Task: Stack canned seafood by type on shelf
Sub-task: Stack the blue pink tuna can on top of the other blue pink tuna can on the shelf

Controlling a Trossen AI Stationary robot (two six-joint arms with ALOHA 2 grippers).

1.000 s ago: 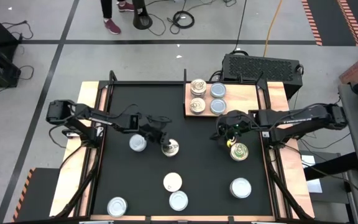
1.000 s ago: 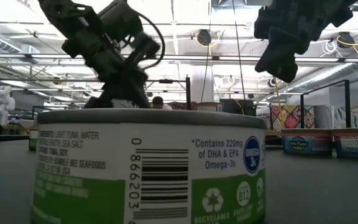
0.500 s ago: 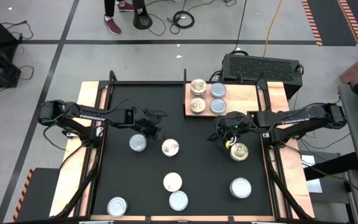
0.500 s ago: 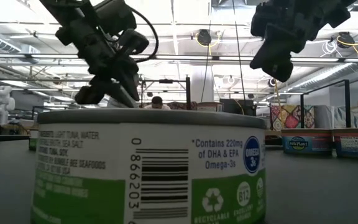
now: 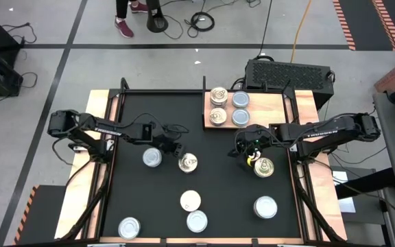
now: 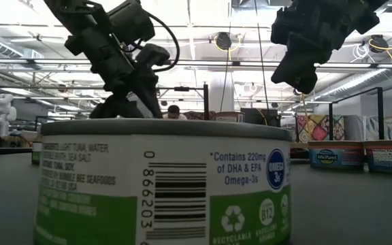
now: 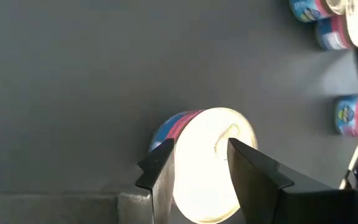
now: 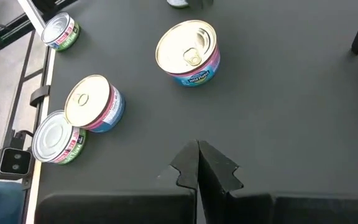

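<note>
Left gripper over gold-topped can mid-surface, fingers parted astride lid, not yet gripping. Best lowered squarely, centred on rim, closed on sidewall. Right gripper near shelf, fingers shut, empty. Four cans on shelf.

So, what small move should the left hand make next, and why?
Probably lower the left hand a little and close on the gold-topped can. In the left wrist view the fingers are parted, framing the can's top, though whether they already reach its sides is unclear. The shelf holds four cans, so this one likely goes there. The right hand waits shut.
</note>
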